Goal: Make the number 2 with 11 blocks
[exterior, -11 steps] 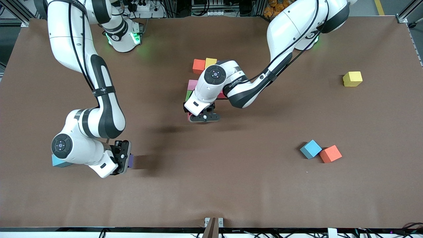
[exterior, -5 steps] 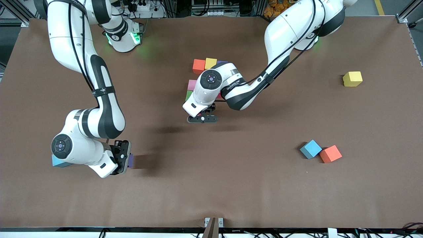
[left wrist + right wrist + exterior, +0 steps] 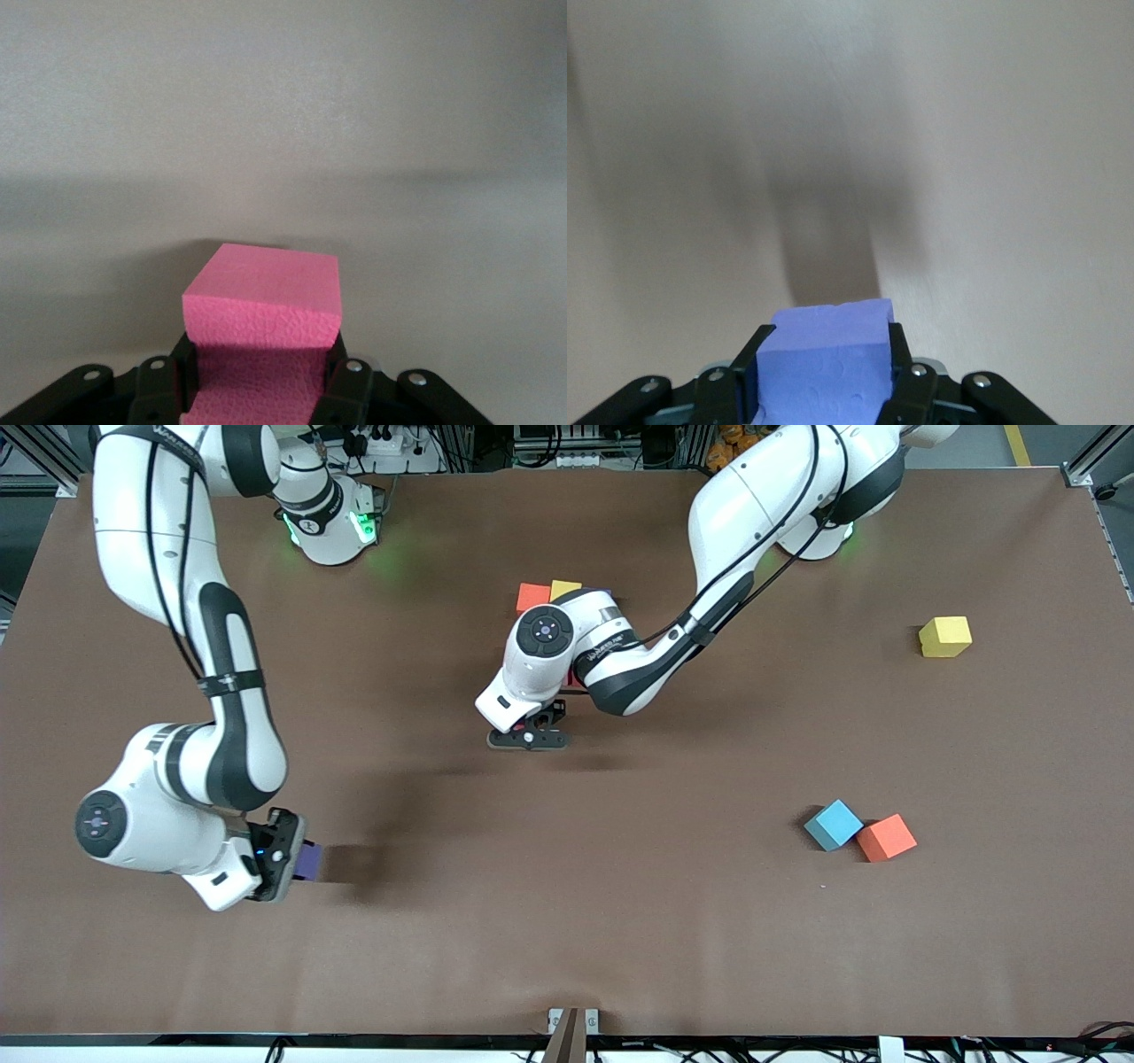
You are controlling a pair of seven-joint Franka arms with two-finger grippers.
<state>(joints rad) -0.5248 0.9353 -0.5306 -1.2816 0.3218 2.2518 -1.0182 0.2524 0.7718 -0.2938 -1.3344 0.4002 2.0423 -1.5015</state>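
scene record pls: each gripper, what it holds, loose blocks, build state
left gripper: shut on pink block, over the table's middle
right gripper: shut on purple block, over the right arm's end of the table
loose blocks: yellow block; blue block touching orange block, all toward the left arm's end
build: partial cluster at mid table, mostly hidden under the left arm

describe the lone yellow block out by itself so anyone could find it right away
Start at the brown table and go to the left arm's end. The yellow block sits there alone on bare tabletop, farther from the front camera than the light blue block and orange block, which touch each other. It is the only yellow cube with nothing beside it.
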